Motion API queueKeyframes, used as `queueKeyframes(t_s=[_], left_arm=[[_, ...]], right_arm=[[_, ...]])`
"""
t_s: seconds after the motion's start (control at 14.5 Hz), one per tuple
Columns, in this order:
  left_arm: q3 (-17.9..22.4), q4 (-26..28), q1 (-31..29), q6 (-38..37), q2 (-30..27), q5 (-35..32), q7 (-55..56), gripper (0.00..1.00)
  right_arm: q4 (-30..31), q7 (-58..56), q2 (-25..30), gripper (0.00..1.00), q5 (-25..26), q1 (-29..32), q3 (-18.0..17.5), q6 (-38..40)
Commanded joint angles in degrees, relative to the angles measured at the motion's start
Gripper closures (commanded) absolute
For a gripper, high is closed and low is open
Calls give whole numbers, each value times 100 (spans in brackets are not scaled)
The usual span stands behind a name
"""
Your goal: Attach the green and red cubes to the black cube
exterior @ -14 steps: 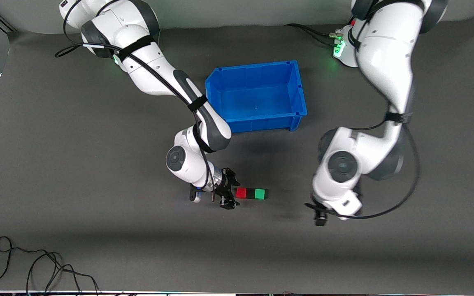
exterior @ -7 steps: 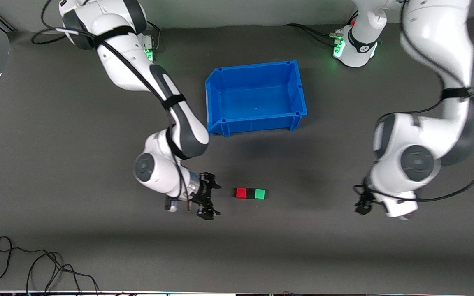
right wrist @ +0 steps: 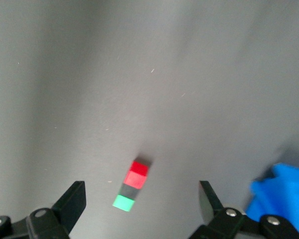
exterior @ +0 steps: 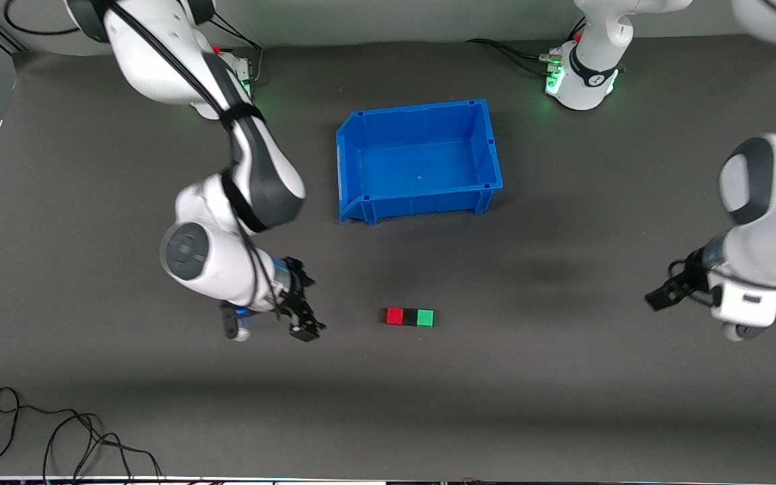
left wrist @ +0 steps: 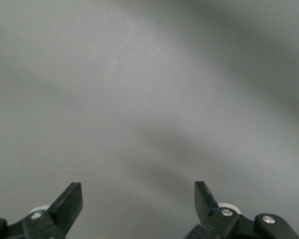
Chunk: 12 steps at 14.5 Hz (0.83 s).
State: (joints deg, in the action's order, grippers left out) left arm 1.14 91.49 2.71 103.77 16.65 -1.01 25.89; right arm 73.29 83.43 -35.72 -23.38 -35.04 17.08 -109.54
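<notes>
The red cube [exterior: 395, 316], black cube [exterior: 409, 316] and green cube [exterior: 426, 317] lie joined in one row on the table, black in the middle, nearer the front camera than the blue bin. My right gripper [exterior: 307, 306] is open and empty, beside the row toward the right arm's end. Its wrist view shows the red cube [right wrist: 138, 174], black cube [right wrist: 131, 189] and green cube [right wrist: 123, 203] between my open right gripper [right wrist: 142, 191] fingers, farther off. My left gripper [exterior: 664, 288] is open and empty, well off toward the left arm's end; my left gripper [left wrist: 138, 191] sees only bare table.
A blue bin [exterior: 489, 145], empty, stands farther from the front camera than the cubes; its corner shows in the right wrist view [right wrist: 284, 194]. A black cable [exterior: 58, 438] lies at the table's front edge toward the right arm's end.
Both arms have drawn away from the cube row, each toward its own end of the table. The three cubes have not moved.
</notes>
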Motion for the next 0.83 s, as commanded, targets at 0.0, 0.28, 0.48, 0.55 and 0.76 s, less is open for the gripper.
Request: queueKeyframes(t_s=[0.0, 0.28, 0.48, 0.55, 0.76], left_arm=[[-27, 299, -200, -461, -583, 75, -1573, 0], [-18, 273, -271, -761, -953, 75, -2686, 0], [-26, 325, -271, -761, -1216, 110, -2695, 0], [-27, 317, -262, -753, -1252, 197, -2677, 0], [-44, 203, -209, -770, -1261, 215, -2695, 0]], right_arm=[[519, -799, 688, 0, 210, -73, 365, 563], [966, -1977, 1478, 0, 1087, -73, 621, 1013], [1441, -2943, 2173, 0, 1668, -56, 682, 1023], [1547, -3259, 2358, 0, 1826, -30, 735, 1023], [1662, -4515, 2702, 0, 1986, 654, 561, 1031]])
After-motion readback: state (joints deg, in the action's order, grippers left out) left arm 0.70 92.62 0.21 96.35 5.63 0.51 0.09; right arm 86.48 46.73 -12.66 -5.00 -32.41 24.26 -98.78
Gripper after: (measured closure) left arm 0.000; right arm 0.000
